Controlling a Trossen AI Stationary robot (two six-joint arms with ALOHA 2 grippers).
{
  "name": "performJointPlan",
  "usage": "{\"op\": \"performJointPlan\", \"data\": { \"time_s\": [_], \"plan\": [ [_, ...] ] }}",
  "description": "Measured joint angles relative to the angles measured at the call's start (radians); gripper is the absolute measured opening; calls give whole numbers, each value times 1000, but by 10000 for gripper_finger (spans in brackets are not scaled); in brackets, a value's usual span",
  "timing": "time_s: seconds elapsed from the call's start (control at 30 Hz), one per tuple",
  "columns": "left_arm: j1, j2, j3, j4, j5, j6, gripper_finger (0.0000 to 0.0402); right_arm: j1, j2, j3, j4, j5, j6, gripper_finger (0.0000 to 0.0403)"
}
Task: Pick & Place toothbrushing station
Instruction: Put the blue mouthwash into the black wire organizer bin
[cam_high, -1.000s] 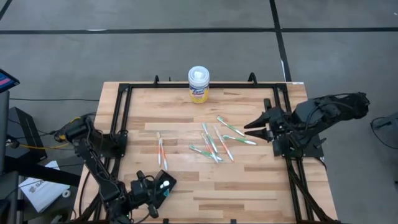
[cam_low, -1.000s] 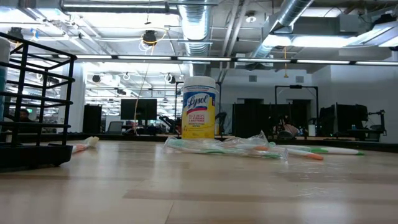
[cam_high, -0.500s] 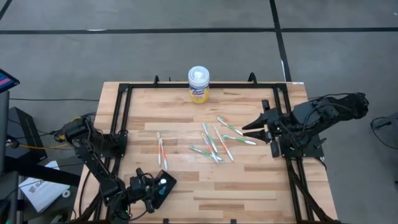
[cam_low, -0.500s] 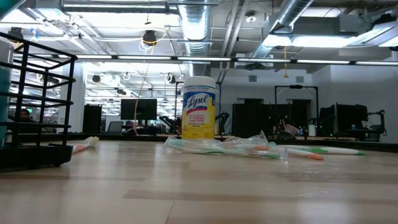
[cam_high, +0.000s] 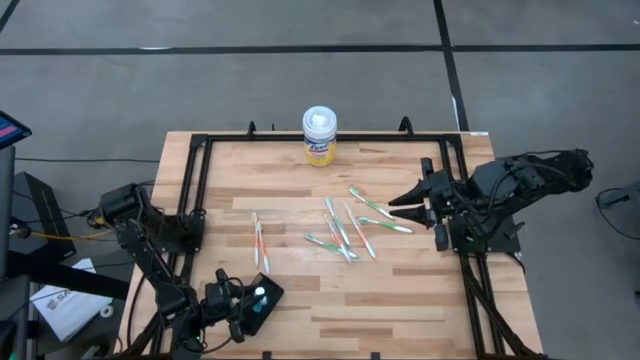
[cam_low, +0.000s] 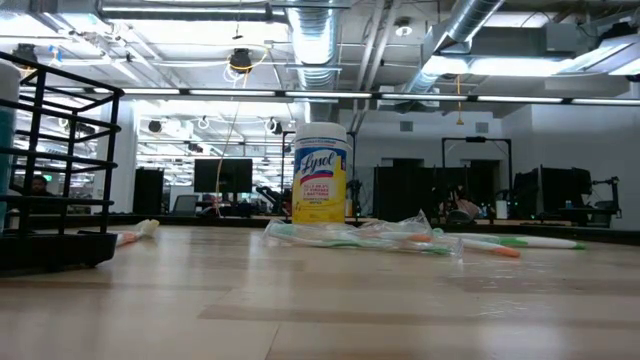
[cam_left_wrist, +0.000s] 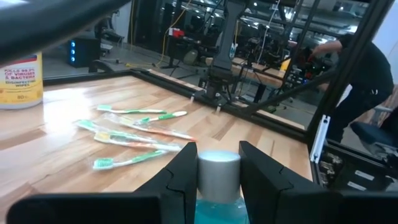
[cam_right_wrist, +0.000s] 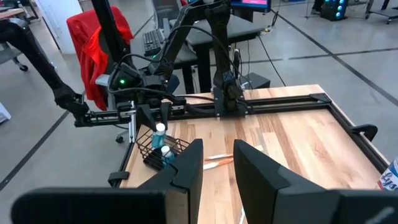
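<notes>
- left gripper (cam_left_wrist: 217, 152) set narrow, a bottle cap (cam_left_wrist: 219, 163) between its fingers; grip cannot be told.
- toothbrushing station (cam_right_wrist: 149, 151) just ahead: stiff light wire, probably tippy; take the rim.
- right gripper (cam_high: 392, 205) waits well apart.

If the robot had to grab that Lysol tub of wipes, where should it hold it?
Probably the Lysol wipes canister is best taken by its yellow-labelled body, below the white lid, coming in level from the table's middle. It stands upright and is round, so two fingers can close on opposite sides.
</notes>
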Motion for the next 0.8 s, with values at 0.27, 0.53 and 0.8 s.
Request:
{"op": "performJointPlan", "data": {
  "time_s": [0.27, 0.53, 0.8],
  "plan": [
    [-5, 0, 0, 2, 0, -3, 80, 0, 0, 0, 17, 0, 0, 82],
    [-5, 0, 0, 4, 0, -5, 80, 0, 0, 0, 22, 0, 0, 82],
    [-13, 23, 1, 6, 9, -16, 80, 0, 0, 0, 22, 0, 0, 82]
  ]
}}
